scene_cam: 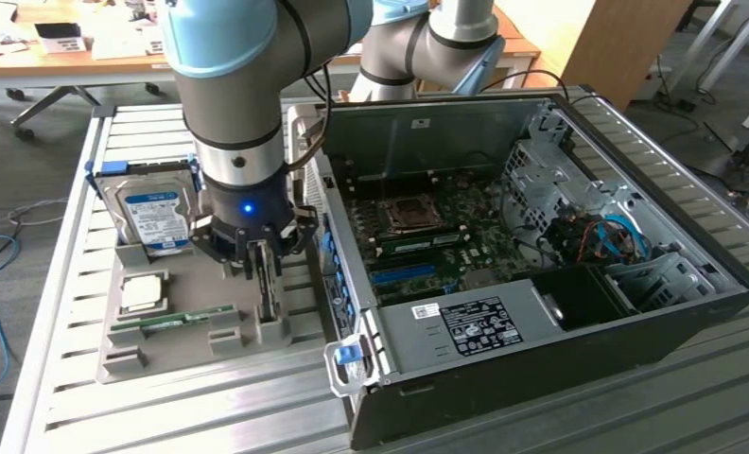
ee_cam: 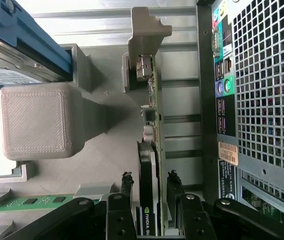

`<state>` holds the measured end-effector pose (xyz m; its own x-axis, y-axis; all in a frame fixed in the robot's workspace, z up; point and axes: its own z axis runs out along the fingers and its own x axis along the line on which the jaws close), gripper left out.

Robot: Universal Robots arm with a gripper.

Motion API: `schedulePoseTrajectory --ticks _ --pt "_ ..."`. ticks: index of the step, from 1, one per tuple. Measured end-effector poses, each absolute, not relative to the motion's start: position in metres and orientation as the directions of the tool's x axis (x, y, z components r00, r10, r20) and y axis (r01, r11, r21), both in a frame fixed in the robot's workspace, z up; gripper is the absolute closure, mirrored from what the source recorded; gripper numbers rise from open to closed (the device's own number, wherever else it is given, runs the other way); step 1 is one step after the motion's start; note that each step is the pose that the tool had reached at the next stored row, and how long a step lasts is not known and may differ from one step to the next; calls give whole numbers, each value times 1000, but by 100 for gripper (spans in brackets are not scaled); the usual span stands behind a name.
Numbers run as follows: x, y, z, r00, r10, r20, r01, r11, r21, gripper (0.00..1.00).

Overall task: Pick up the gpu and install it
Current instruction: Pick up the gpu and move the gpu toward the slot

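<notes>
The gripper (scene_cam: 264,272) stands low over the grey tray (scene_cam: 173,352), just beside the open computer case (scene_cam: 539,364). Its fingers (ee_cam: 127,182) straddle the gpu (ee_cam: 146,160), which stands on edge in its tray supports. There seems to be a sliver of gap on each side, so the pincer reads as released rather than clamping, though the wrist view is tight there. Judging from this, the risk is an uneven squeeze: one finger meeting the thin card first could tip it in its supports. A grip on the fan housing could also slip, and the bracket end might catch its post (ee_cam: 144,30). The card's label reads "NVIDIA"; print on the hard drive's (scene_cam: 154,213) blue label and the case stickers is illegible.
</notes>
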<state>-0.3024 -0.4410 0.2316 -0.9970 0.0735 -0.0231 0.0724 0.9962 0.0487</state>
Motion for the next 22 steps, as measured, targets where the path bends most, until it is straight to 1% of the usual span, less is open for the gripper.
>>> schedulePoseTrajectory --ticks 22 --pt "-302 -441 231 -997 69 -23 68 997 49 58"
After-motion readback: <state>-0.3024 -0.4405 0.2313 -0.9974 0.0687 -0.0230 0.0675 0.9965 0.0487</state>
